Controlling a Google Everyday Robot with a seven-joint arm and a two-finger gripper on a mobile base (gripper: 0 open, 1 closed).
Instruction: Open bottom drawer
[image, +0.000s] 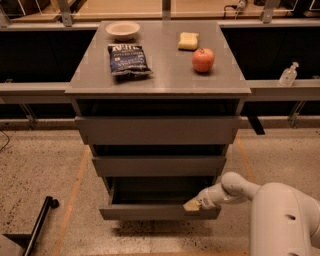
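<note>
The grey cabinet has three flat drawer fronts. The bottom drawer (150, 211) is the lowest one and stands pulled out a little, with a dark gap showing behind its front. My gripper (193, 205) is at the right end of that drawer's top edge, at the tip of my white arm (235, 189) that reaches in from the lower right. The middle drawer (159, 165) and top drawer (158, 130) sit further back above it.
On the cabinet top (165, 80) lie a white bowl (123, 29), a blue chip bag (128, 59), a yellow sponge (188, 41) and a red apple (203, 60). A sanitizer bottle (288, 75) stands on the right ledge. A black pole (39, 225) lies on the floor at left.
</note>
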